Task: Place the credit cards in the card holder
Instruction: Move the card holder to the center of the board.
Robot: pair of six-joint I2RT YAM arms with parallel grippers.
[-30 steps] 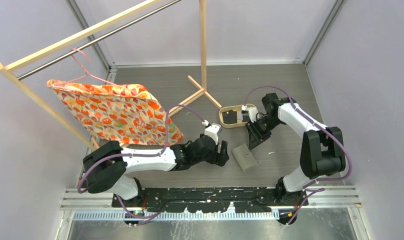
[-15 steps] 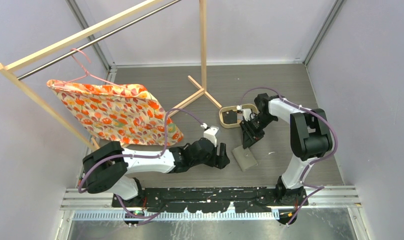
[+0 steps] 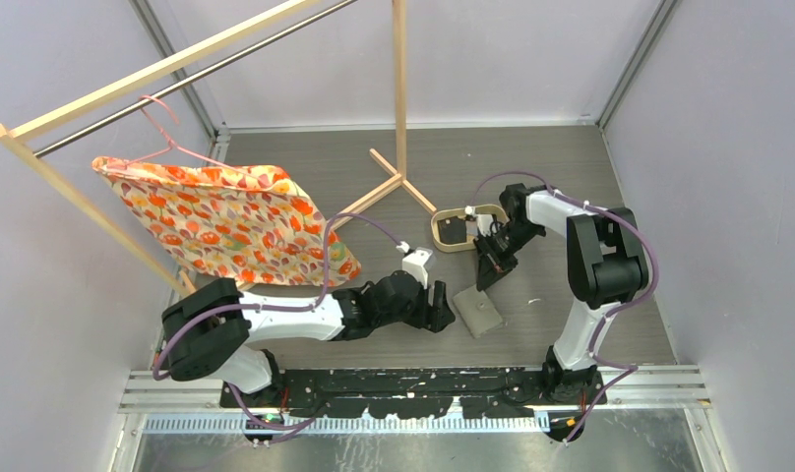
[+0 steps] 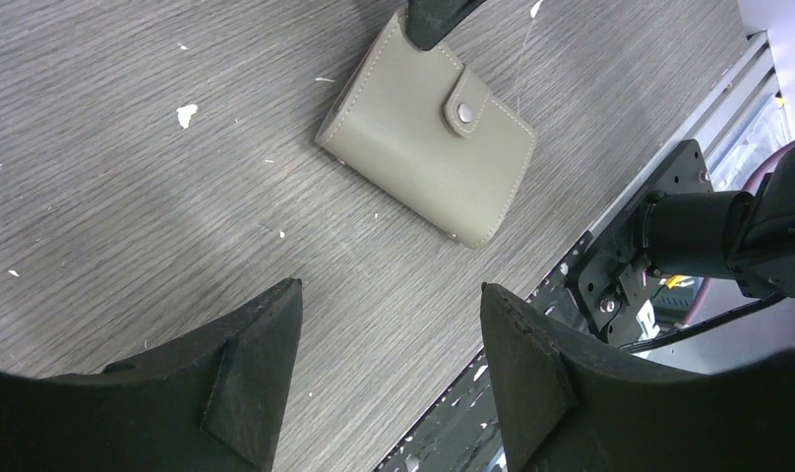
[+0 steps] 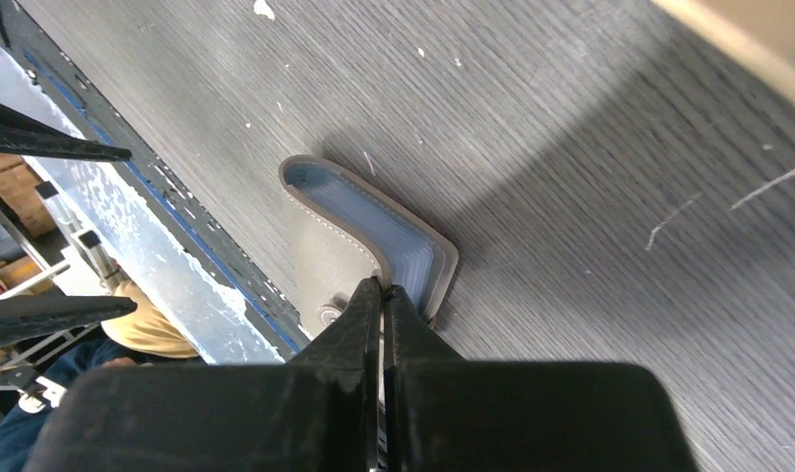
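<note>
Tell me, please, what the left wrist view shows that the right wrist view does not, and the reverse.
Only the left wrist view shows the card holder's whole outer face, with the flap fastened by the snap button. It also shows the left hand, open with nothing between its fingers. Only the right wrist view shows the holder's side edge with its pale blue lining, and a tray's wooden rim. Both show the card holder on the grey table, with the shut right hand at its edge. Neither shows a card.

Overhead camera looking down from behind, wrist cameras close over the table (image 3: 551, 177), all apparently sharing the card holder (image 3: 479, 313)
</note>
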